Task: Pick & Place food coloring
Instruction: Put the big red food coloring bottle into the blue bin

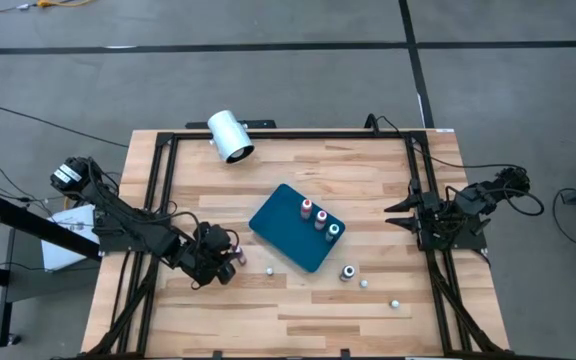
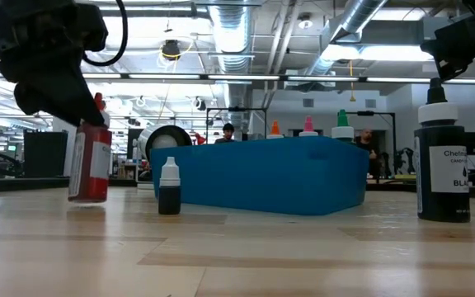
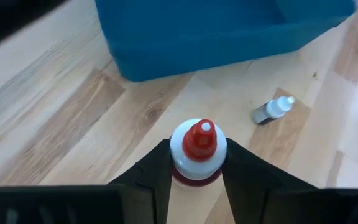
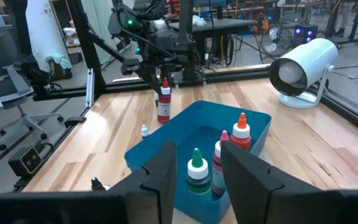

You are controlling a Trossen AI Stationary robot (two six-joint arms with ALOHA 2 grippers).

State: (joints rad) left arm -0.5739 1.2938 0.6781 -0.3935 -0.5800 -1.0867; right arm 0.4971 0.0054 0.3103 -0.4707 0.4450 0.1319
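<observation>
**Left gripper clamped on red-capped bottle, left of tray**

Left gripper (image 3: 194, 177): fingers closed on the red-capped bottle (image 3: 197, 149), pinching it just under the cap. The bottle stands upright between the fingers, long axis vertical, nozzle up; from the low view I cannot tell whether its base touches the table (image 1: 368, 310).

Handling, as judged: small stiff plastic, light, smooth-sided, tall for its footprint, so it tips easily. The hold near the shoulder looks sensible; a lower pinch would risk the body slipping.

Just beyond the gripper, a tiny white-capped bottle (image 3: 272, 110) stands upright. Farther on is the teal tray (image 1: 278, 225), with three bottles (image 1: 320, 218) standing upright inside, caps up.

Past the tray, toward the right arm, a dark bottle (image 1: 348, 272) stands upright on the wood.

Right gripper (image 1: 398, 215): waiting at the table's right edge, fingers partly apart around nothing, aimed toward the tray.
</observation>
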